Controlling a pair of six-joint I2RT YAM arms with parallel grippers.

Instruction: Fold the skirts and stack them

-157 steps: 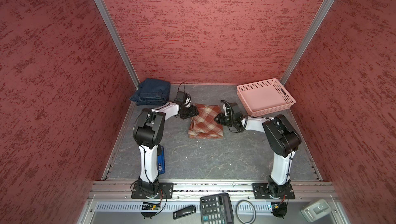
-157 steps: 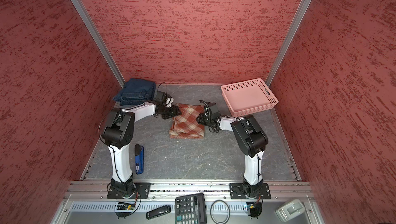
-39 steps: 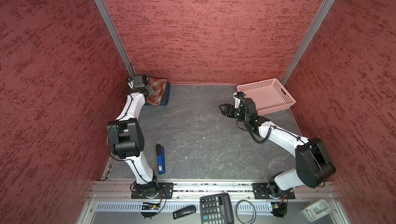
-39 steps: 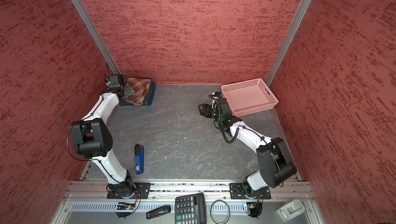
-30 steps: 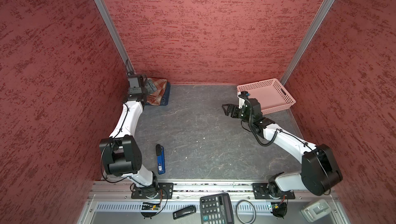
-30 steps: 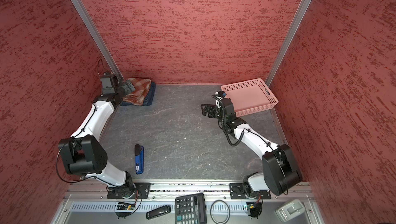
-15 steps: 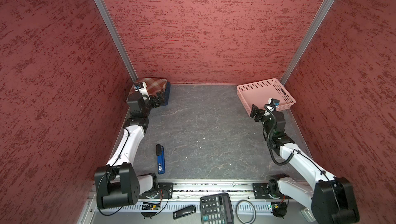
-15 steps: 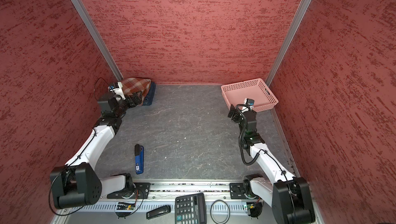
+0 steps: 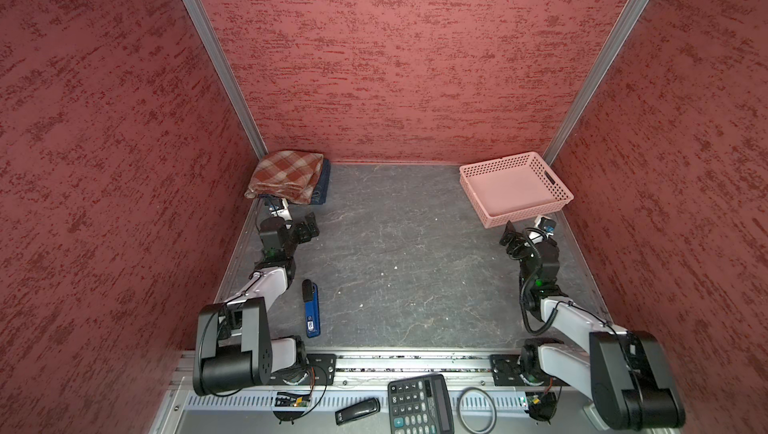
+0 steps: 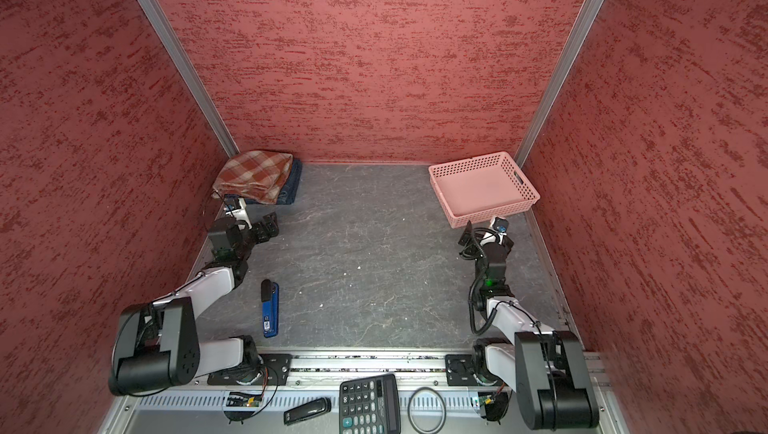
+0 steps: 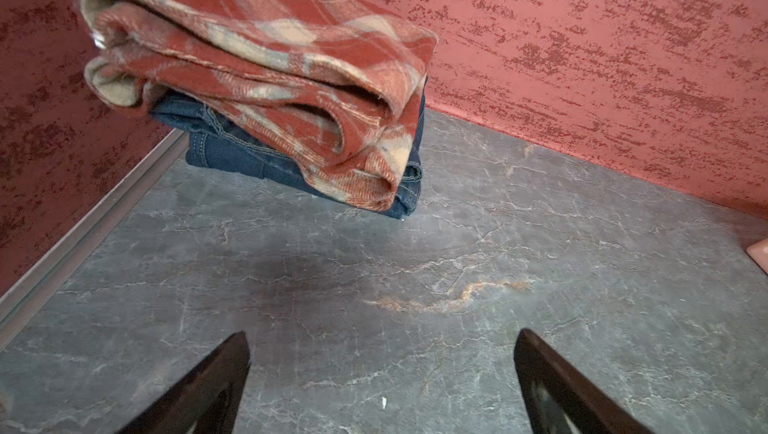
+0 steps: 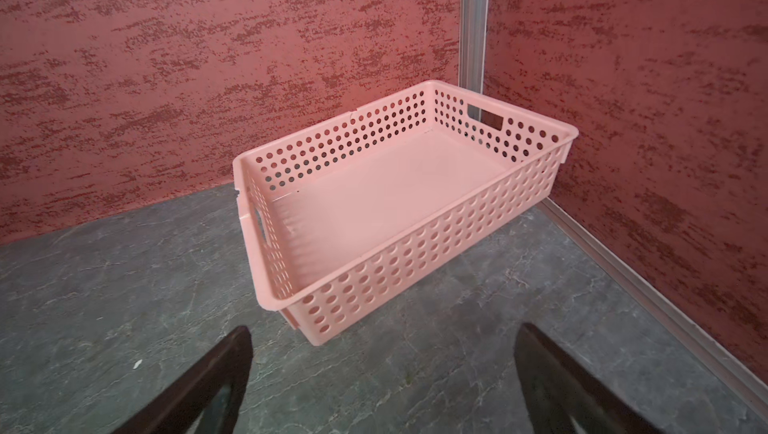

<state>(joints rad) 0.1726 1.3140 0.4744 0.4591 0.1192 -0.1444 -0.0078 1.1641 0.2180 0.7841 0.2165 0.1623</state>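
Note:
The rust-red and cream plaid skirt [image 9: 286,174] [image 10: 254,174] lies folded on top of dark blue denim [image 9: 325,186] [image 10: 294,189] in the far left corner. In the left wrist view the plaid folds [image 11: 270,62] overhang the denim layers [image 11: 232,149]. My left gripper [image 9: 308,229] [image 10: 268,225] [image 11: 382,336] hovers over bare table a little in front of the stack, open and empty. My right gripper [image 9: 513,238] [image 10: 469,234] [image 12: 382,332] stands open and empty just in front of the pink basket.
The empty pink perforated basket [image 9: 528,213] [image 10: 490,209] [image 12: 415,261] sits in the far right corner. A blue and black device [image 9: 311,307] lies near the left arm. On the front ledge lie a calculator [image 9: 419,407], a ring [image 9: 477,409] and a black object [image 9: 357,411]. Red walls close three sides.
Five seconds ago the plaid skirt lay mid-table between both grippers; it now tops the denim stack. Over the last second both arms have drawn back toward the front, grippers open.

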